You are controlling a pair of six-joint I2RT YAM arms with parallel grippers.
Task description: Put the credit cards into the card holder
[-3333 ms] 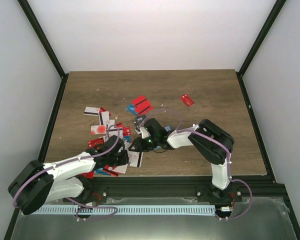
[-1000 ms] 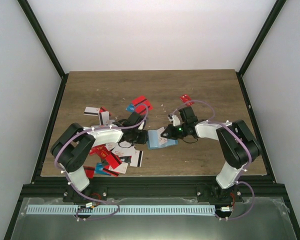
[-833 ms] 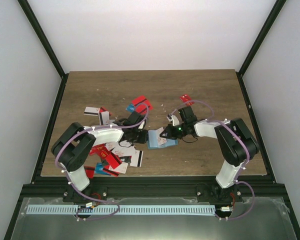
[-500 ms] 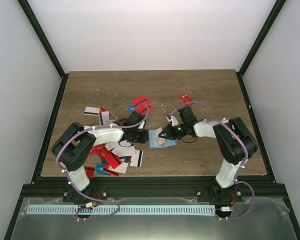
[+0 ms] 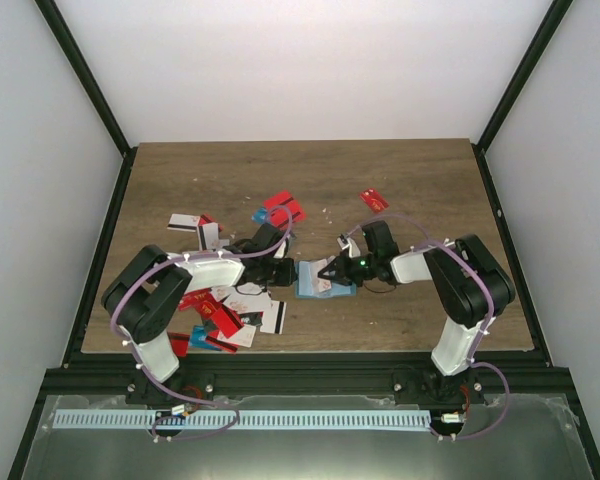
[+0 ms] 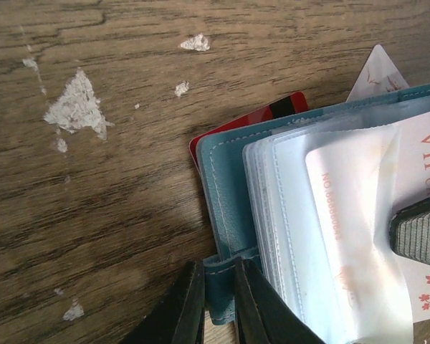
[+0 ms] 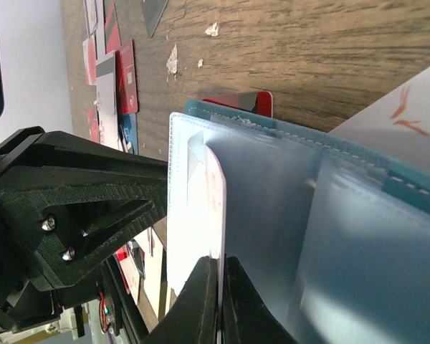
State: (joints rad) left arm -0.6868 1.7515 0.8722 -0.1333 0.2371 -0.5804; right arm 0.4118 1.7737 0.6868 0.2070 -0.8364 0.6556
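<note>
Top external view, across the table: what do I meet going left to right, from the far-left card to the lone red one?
White striped card → left hand → card holder → lone red card. The right hand, pinching a white card, overlaps the holder, so omitted.

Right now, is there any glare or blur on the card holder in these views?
Left wrist: holder sharp, mild sheen on its sleeves. Right wrist: the white card is washed out, sleeves hazy. Top external: evenly lit, but holder too small for detail.
</note>
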